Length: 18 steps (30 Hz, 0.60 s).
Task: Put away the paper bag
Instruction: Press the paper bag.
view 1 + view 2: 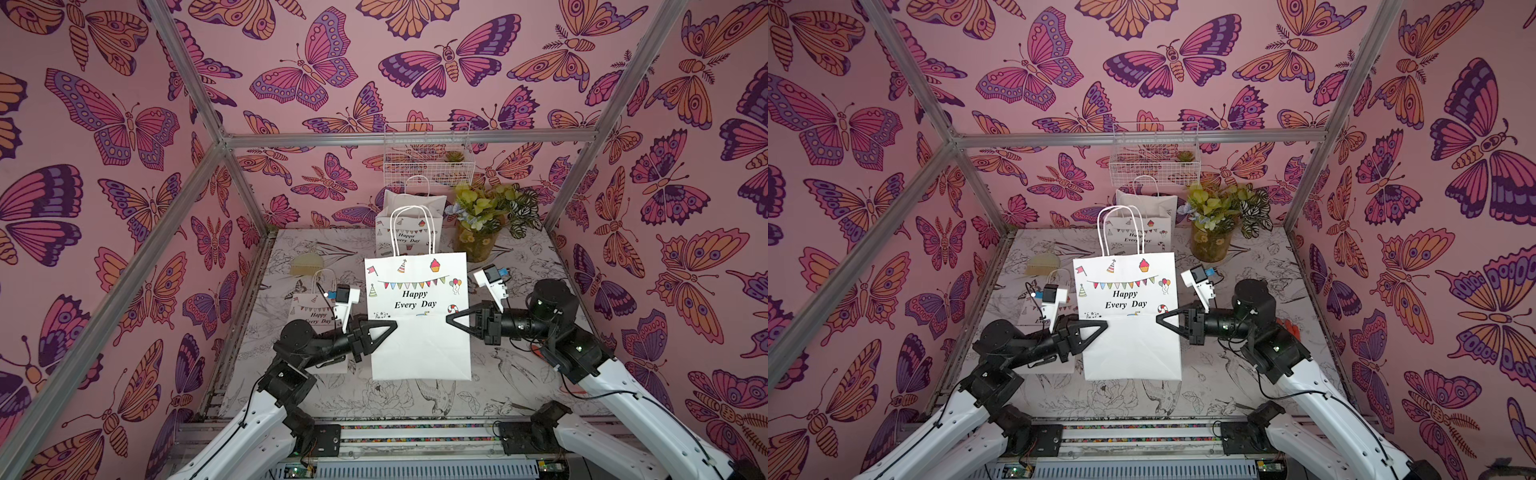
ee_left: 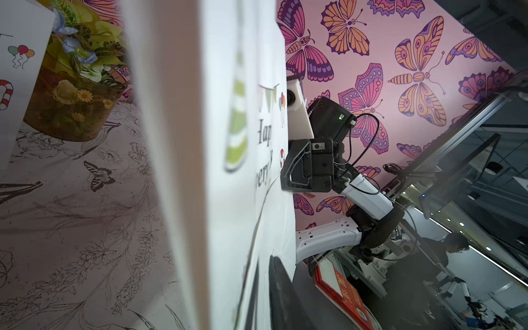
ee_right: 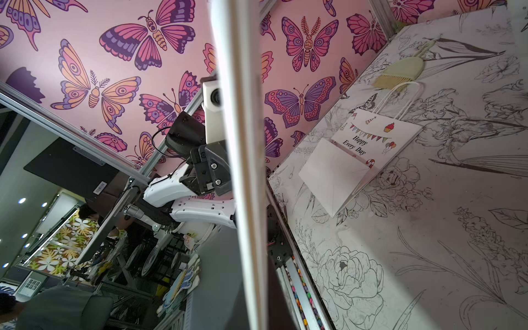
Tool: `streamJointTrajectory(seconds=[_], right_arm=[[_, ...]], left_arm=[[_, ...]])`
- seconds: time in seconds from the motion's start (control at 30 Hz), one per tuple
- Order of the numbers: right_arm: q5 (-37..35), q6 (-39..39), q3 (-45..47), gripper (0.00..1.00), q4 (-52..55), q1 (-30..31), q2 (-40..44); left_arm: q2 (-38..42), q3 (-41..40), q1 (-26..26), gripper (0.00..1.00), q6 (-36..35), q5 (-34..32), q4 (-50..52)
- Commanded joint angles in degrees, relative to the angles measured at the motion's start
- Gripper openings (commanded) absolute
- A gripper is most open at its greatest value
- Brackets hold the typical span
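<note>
- Paper bag (image 1: 419, 349) hangs upright over the middle of the table (image 1: 519, 374), printed face to the near side, handles up.
- Right gripper (image 1: 449, 319) pinches its right edge, fingers pressed together on the paper.
- Left gripper (image 1: 390, 324) overlaps its left edge, one finger on the printed face; I cannot tell whether it pinches.

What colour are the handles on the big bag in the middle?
White, like the bag; the handles show best in a top view.

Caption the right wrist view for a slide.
Edge-on paper bag, left gripper at its far edge; a smaller bag lies flat on the table.
</note>
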State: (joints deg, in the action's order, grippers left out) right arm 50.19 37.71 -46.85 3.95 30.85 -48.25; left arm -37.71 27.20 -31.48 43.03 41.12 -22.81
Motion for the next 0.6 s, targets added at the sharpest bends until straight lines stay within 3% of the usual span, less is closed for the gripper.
streamJointTrajectory(seconds=[0.0, 0.1, 0.4, 0.47, 0.5, 0.53, 0.57], right_arm=[[-1.36, 0.13, 0.33, 0.0, -2.45, 0.82, 0.02], [-2.07, 0.16, 1.03, 0.0, -2.6, 0.94, 0.65], [-1.72, 0.58, 2.52, 0.0, -3.8, 1.4, 0.44], [-1.85, 0.61, 3.03, 0.0, -3.9, 1.49, 0.44], [-1.94, 0.4, 3.16, 0.0, -3.67, 1.45, 0.44], [-2.16, -0.06, 3.17, 0.06, -3.16, 1.49, 0.52], [-2.93, -0.98, 3.04, 0.22, -1.82, 1.49, 0.6]], left_arm=[[0.06, -0.75, 0.02, 0.39, 0.22, 1.33, -1.91], [-0.59, -0.31, 0.05, 0.47, 0.48, 2.01, -1.94], [-0.17, -1.09, 0.0, 0.44, 0.66, 0.63, -1.69], [-0.34, -1.25, -0.03, 0.3, 0.49, 0.63, -1.26], [-0.27, -1.25, -0.01, 0.17, 0.25, 0.33, -0.6], [-0.13, -1.27, 0.0, 0.08, -0.06, -0.16, 0.52], [0.28, -1.04, -0.07, 0.02, -0.6, -1.26, 2.96]])
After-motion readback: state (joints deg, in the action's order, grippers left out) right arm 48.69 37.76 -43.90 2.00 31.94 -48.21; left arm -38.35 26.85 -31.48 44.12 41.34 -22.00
